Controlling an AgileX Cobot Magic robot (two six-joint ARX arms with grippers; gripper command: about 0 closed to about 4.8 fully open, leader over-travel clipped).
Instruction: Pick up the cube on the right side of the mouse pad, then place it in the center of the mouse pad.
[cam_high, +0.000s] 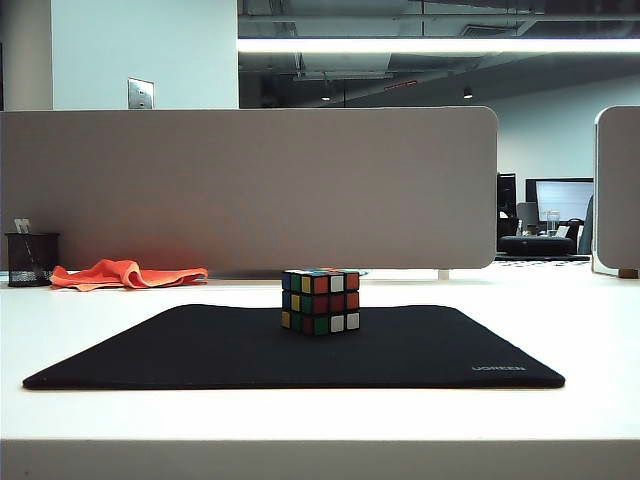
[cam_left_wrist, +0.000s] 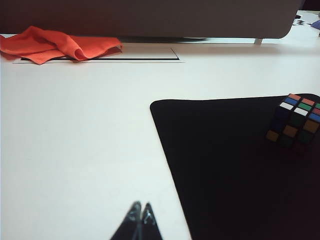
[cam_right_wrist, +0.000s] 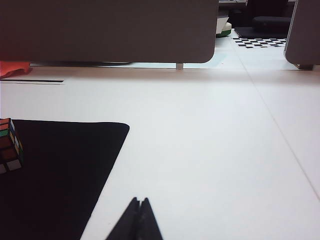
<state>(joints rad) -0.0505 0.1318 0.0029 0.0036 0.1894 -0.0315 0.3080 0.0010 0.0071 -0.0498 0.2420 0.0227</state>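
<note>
Exterior view: small scrambled black-framed Rubik's cube (cam_high: 320, 301) upright near centre of thin flat black rectangular mouse pad (cam_high: 200, 350), toward its far edge, on white desk (cam_high: 580, 330). Left fingers (cam_left_wrist: 140, 209) pressed together, empty, over bare desk just off pad's left edge. Right fingers (cam_right_wrist: 140, 203) likewise closed, empty, off pad's right edge. Crumpled orange cloth (cam_high: 125, 273) at desk's far left edge, beside black mesh pen cup (cam_high: 31, 259).

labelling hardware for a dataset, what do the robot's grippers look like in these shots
Only fingertips show. The left gripper ends in two glossy black fingers tapering to sharp points, with pale glints along their edges. The right gripper looks the same: dark, slim, pointed. No cables, markings or arm bodies are visible, and the exterior view shows neither arm.
</note>
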